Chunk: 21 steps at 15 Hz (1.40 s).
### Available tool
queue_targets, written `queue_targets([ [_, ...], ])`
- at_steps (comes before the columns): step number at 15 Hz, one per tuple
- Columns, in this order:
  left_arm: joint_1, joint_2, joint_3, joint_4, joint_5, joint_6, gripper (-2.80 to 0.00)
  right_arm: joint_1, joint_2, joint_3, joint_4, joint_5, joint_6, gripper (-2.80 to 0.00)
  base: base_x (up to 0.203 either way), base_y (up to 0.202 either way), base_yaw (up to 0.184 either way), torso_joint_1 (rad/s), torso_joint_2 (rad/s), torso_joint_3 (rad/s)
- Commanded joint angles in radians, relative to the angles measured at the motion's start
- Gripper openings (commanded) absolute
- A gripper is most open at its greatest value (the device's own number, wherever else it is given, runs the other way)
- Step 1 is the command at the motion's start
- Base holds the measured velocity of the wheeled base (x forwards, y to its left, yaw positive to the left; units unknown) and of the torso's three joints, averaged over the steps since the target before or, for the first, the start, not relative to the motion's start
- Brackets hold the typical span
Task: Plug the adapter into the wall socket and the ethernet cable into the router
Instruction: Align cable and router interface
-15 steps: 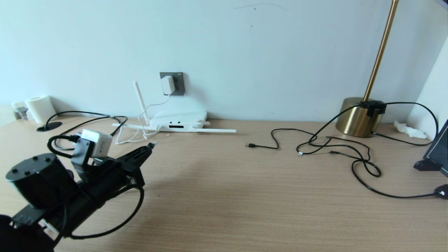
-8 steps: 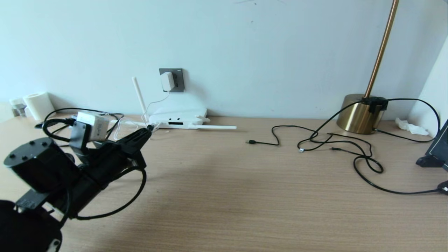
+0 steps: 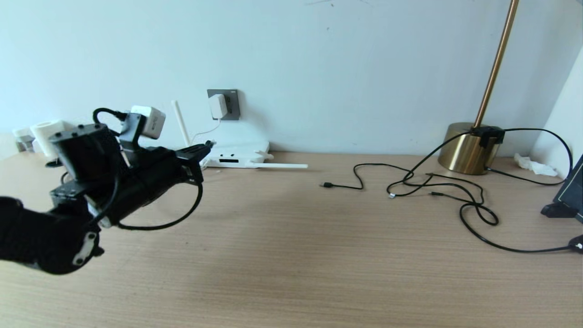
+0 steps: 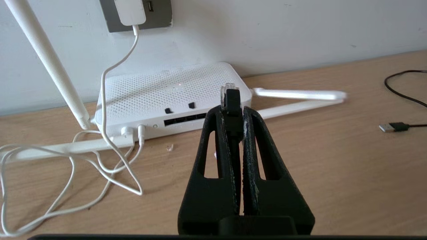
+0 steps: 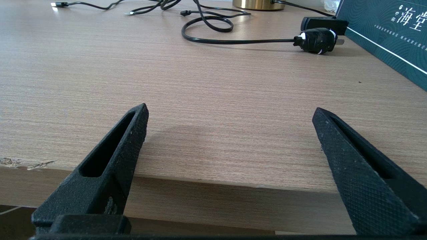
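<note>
The white adapter [image 3: 218,106] sits plugged into the dark grey wall socket [image 3: 231,105], and its thin white cord hangs down to the router [image 3: 237,154]. The router lies flat against the wall, one antenna upright and the others flat on the table. My left gripper [image 4: 232,110] is shut on the black ethernet cable [image 4: 231,100]. The cable's clear clip tip sticks out past the fingertips. It hovers well above and in front of the router's [image 4: 166,93] dark port row [image 4: 185,118]. My right gripper [image 5: 230,113] stands open over the table's front edge, holding nothing.
Loose white cord [image 4: 66,166] loops on the table beside the router. Thin black cables [image 3: 437,191] sprawl at the right near a brass lamp base [image 3: 464,150]. A chunky black plug [image 5: 315,40] and a dark box [image 5: 383,33] lie at far right. A paper roll [image 3: 43,132] stands at far left.
My left arm has risen and levelled out, carrying the ethernet cable's tip forward, still well above and short of the router. The right gripper has stayed still.
</note>
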Motion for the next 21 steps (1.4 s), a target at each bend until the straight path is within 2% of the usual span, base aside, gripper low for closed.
queue_targets([
  [1, 0.009, 0.076, -0.118, 0.102, -0.003, -0.003, -2.8, 0.0, 0.0, 0.012, 0.001, 0.001, -0.002, 0.0, 0.0, 0.0, 0.0, 0.0, 0.0, 0.0],
  [3, 0.023, 0.164, -0.183, 0.142, -0.001, -0.008, -2.8, 0.0, 0.0, 0.012, 0.001, 0.002, -0.007, 0.0, 0.0, 0.0, 0.0, 0.0, 0.0, 0.0],
  [6, 0.03, 0.254, -0.249, 0.143, 0.019, -0.034, -2.8, 0.0, 0.0, 0.012, 0.001, 0.002, -0.008, 0.0, 0.0, 0.0, 0.0, 0.0, 0.0, 0.0],
  [21, 0.033, 0.362, -0.317, 0.127, 0.037, -0.035, -2.8, 0.0, 0.0, 0.012, 0.001, 0.003, -0.01, 0.0, 0.0, 0.0, 0.0, 0.0, 0.0, 0.0],
])
